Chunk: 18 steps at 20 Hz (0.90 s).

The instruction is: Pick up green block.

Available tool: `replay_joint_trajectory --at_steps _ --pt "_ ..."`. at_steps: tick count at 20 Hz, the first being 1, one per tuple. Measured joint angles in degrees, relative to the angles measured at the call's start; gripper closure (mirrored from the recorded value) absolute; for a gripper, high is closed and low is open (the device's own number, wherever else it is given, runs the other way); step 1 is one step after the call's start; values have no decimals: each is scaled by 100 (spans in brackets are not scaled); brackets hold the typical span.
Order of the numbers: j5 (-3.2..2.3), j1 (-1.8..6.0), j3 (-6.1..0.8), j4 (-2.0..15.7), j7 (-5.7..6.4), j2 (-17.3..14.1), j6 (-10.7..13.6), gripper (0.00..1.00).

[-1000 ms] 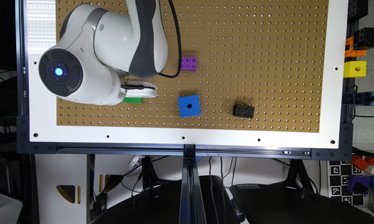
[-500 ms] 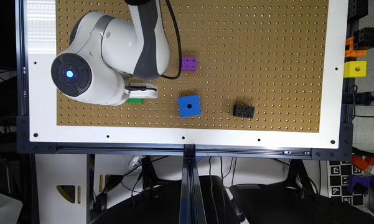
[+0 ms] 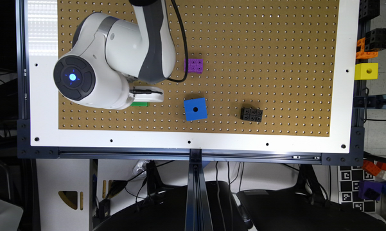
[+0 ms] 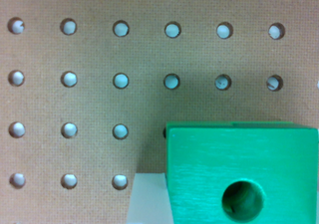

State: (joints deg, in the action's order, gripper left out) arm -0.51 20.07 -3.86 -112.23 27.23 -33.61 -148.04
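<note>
The green block (image 4: 239,159) is a bright green cube with a round hole in its face, seen close up over the pegboard in the wrist view. A pale finger (image 4: 147,199) lies flat against one of its sides. In the exterior view a strip of the green block (image 3: 139,104) shows under the white gripper (image 3: 144,96), at the exterior view's left of the board. The arm's large white joint (image 3: 93,77) covers the rest of it. The gripper is shut on the block.
A blue cube with a centre hole (image 3: 195,109) lies to the exterior view's right of the gripper. A purple brick (image 3: 193,65) and a black brick (image 3: 251,114) also sit on the pegboard (image 3: 260,48). A yellow cube (image 3: 366,71) rests off the board's right edge.
The arm's white joint has shifted toward the exterior view's right and slightly down. The gripper and the green strip beneath it stayed about where they were.
</note>
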Motion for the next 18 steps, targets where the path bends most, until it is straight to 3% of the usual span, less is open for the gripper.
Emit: replay_joint_trajectory --at_steps 8,12,18 --pt "0 12 3 -1 1 80 82 100" --pt "0 16 2 -2 1 430 481 100" --pt "0 16 2 -3 3 830 888 100"
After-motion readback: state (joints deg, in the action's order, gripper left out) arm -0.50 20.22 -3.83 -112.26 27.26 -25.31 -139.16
